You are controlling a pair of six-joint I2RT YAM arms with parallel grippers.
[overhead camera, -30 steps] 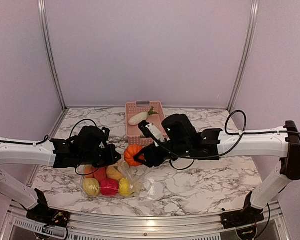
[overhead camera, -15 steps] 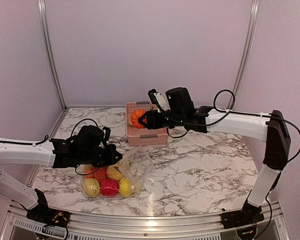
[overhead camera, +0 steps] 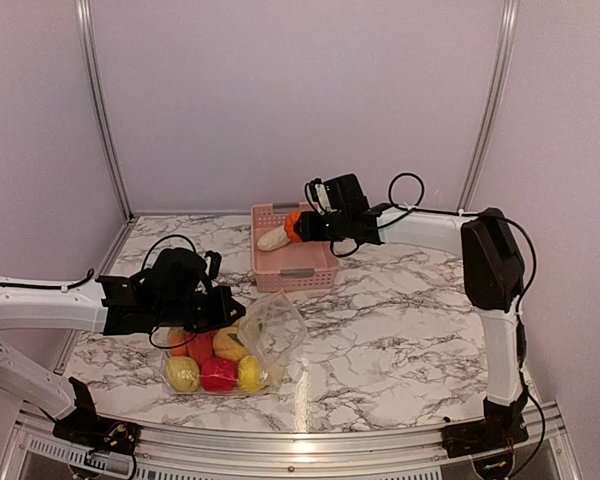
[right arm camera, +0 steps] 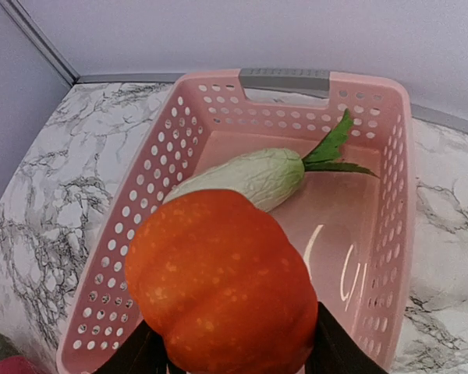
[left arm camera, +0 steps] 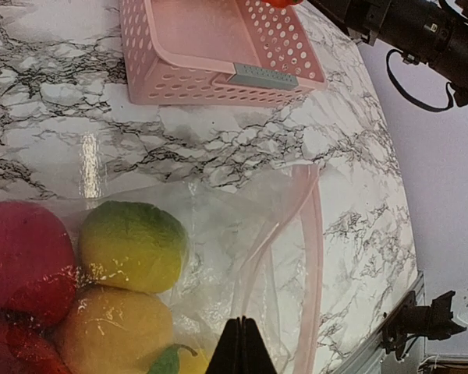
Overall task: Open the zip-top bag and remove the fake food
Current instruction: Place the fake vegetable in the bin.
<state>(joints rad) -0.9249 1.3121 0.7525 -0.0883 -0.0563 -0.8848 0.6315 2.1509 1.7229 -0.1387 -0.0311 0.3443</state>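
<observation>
The zip-top bag (overhead camera: 265, 335) lies near the front left with its mouth open to the right. It holds several pieces of fake food (overhead camera: 218, 372), yellow, red and orange. My left gripper (overhead camera: 218, 316) is shut, pinching the bag's film (left arm camera: 296, 257) near the zip strip. Yellow-green fruit (left arm camera: 132, 245) lies beside it inside the bag. My right gripper (overhead camera: 302, 226) is shut on an orange pumpkin (right arm camera: 222, 284) and holds it above the pink basket (right arm camera: 285, 78). A white radish (right arm camera: 249, 178) with a green top lies in the basket.
The pink basket (overhead camera: 292, 272) stands at the back centre of the marble table, also seen in the left wrist view (left arm camera: 218, 78). Metal frame posts (overhead camera: 100, 110) and lilac walls enclose the back and sides. A metal rail runs along the front edge.
My right arm has carried the orange pumpkin from beside the bag to the back, over the pink basket. My left gripper has stayed on the bag.
</observation>
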